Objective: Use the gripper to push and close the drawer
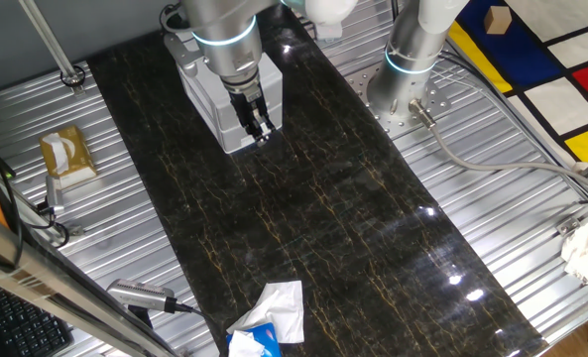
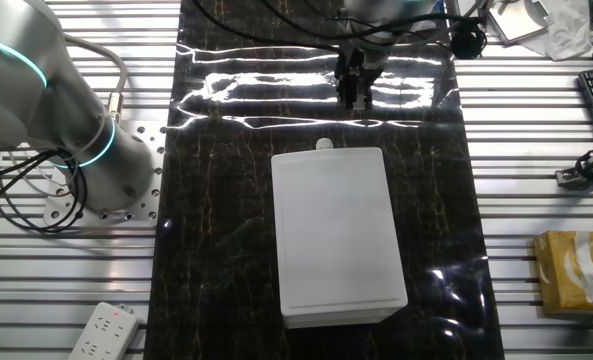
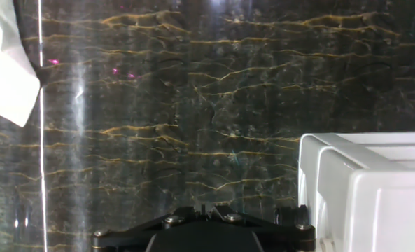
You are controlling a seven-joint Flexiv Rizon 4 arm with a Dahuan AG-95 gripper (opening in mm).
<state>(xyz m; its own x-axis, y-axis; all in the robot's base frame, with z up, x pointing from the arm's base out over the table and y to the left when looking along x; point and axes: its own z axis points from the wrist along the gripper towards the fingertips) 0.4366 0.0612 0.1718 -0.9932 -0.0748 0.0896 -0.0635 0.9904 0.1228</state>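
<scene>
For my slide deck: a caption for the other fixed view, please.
Black gripper hangs above the dark tabletop, apart from the white cabinet's knobbed drawer.

The white cabinet (image 2: 336, 235) sits on the dark marbled mat (image 2: 216, 250), near centre of view. The drawer (image 2: 325, 153) appears flush with the cabinet at its 12 o'clock edge; only the small round knob (image 2: 324, 144) protrudes. The gripper (image 2: 356, 98) hangs at 12 o'clock from the knob, apart from it, tips pointing down at the mat; finger spacing cannot be judged. A second arm's base (image 2: 96, 160) stands at 9 o'clock. A tissue box (image 2: 574, 270) lies at 4 o'clock, a power strip (image 2: 101, 332) at 7 o'clock.
</scene>
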